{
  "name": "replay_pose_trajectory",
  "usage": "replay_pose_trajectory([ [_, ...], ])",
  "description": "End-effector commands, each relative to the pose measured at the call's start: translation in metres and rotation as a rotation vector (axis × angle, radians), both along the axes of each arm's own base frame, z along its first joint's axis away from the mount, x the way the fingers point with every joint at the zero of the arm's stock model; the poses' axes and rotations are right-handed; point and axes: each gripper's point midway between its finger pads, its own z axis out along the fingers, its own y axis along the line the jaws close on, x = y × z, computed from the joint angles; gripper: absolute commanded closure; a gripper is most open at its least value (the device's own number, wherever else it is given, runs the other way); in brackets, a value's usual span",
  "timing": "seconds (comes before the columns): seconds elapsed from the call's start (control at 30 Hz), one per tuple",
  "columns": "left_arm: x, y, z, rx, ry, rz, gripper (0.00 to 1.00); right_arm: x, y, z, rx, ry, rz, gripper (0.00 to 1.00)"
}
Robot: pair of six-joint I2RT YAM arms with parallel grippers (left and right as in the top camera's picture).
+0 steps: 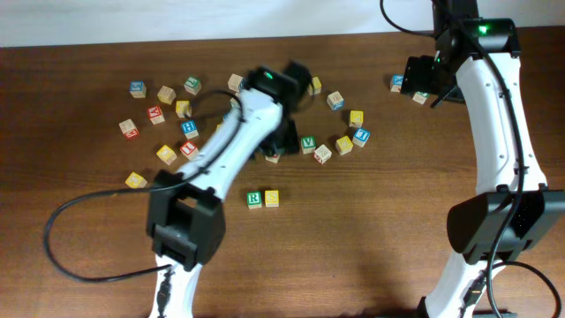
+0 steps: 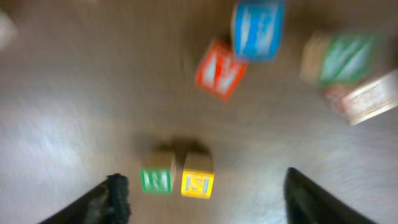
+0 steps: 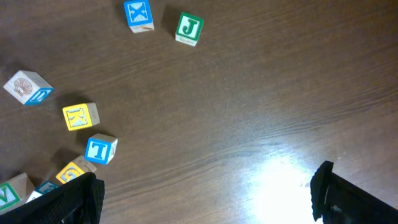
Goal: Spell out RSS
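Note:
A green R block and a yellow S block sit side by side on the table's front middle. They also show in the blurred left wrist view, R block and S block. My left gripper hangs open and empty over the cluster of blocks, its fingers wide apart. My right gripper is open and empty at the far right; its fingers frame bare table.
Several lettered blocks lie scattered across the back: a red block, a blue block, a green V block, a blue T block, a green J block, a yellow block. A black cable loops at front left.

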Motion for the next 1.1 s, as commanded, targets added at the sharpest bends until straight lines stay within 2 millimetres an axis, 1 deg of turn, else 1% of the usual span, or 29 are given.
replay_pose_trajectory([
  [0.0,0.071,0.034,0.050,-0.079,-0.219,-0.032,0.20,0.000,-0.001,0.002,0.000,-0.006,-0.005,0.02],
  [0.03,0.098,0.049,0.051,-0.098,-0.293,0.000,0.22,0.000,-0.001,0.002,0.000,-0.006,-0.005,0.02],
  [0.07,0.112,0.056,0.048,-0.107,-0.328,0.022,0.24,0.000,-0.001,0.002,0.000,-0.006,-0.005,0.02],
  [0.1,0.120,0.059,0.044,-0.110,-0.342,0.033,0.25,0.000,-0.001,0.002,0.000,-0.006,-0.005,0.02],
  [0.13,0.128,0.059,0.037,-0.105,-0.351,0.003,0.25,0.000,-0.001,0.002,0.000,-0.006,-0.005,0.02],
  [0.2,0.144,0.051,0.005,-0.063,-0.344,-0.203,0.26,0.000,-0.001,0.002,0.000,-0.005,-0.005,0.02],
  [0.23,0.146,0.050,-0.011,-0.049,-0.323,-0.259,0.26,0.000,-0.001,0.002,0.000,-0.005,-0.005,0.02],
  [0.3,0.147,0.048,-0.041,-0.033,-0.275,-0.306,0.26,0.000,-0.001,0.002,0.000,-0.006,-0.005,0.02],
  [0.37,0.145,0.045,-0.062,-0.038,-0.242,-0.312,0.26,0.000,-0.001,0.002,0.000,-0.006,-0.005,0.02],
  [0.4,0.144,0.043,-0.070,-0.036,-0.228,-0.316,0.26,0.000,-0.001,0.002,0.000,-0.006,-0.005,0.02],
  [0.47,0.141,0.037,-0.075,-0.038,-0.216,-0.328,0.27,0.000,-0.001,0.002,0.000,-0.006,-0.005,0.02],
  [0.53,0.136,0.023,-0.076,-0.062,-0.211,-0.396,0.28,0.000,-0.001,0.002,0.000,-0.005,-0.005,0.02],
  [0.57,0.137,0.023,-0.075,-0.033,-0.218,-0.414,0.27,0.000,-0.001,0.002,0.000,-0.006,-0.005,0.02],
  [0.6,0.140,0.030,-0.072,0.027,-0.231,-0.410,0.27,0.000,-0.001,0.002,0.000,-0.006,-0.005,0.02],
  [0.7,0.141,0.026,-0.050,0.007,-0.250,-0.401,0.28,0.000,-0.001,0.002,0.000,-0.006,-0.005,0.02],
  [0.73,0.138,0.025,-0.049,-0.002,-0.240,-0.403,0.27,0.000,-0.001,0.002,0.000,-0.005,-0.005,0.02],
  [0.77,0.135,0.026,-0.053,0.001,-0.220,-0.404,0.28,0.000,-0.001,0.002,0.000,-0.006,-0.005,0.02],
  [0.83,0.127,0.028,-0.076,0.002,-0.160,-0.406,0.29,0.000,-0.001,0.002,0.000,-0.006,-0.005,0.02],
  [0.87,0.126,0.026,-0.082,-0.008,-0.148,-0.408,0.30,0.000,-0.001,0.002,0.000,-0.006,-0.005,0.02],
  [0.93,0.126,0.024,-0.086,-0.017,-0.147,-0.409,0.34,0.000,-0.001,0.002,0.000,-0.006,-0.005,0.02],
  [1.07,0.137,0.020,-0.084,-0.025,-0.193,-0.409,0.51,0.000,-0.001,0.002,0.000,-0.006,-0.005,0.02],
])
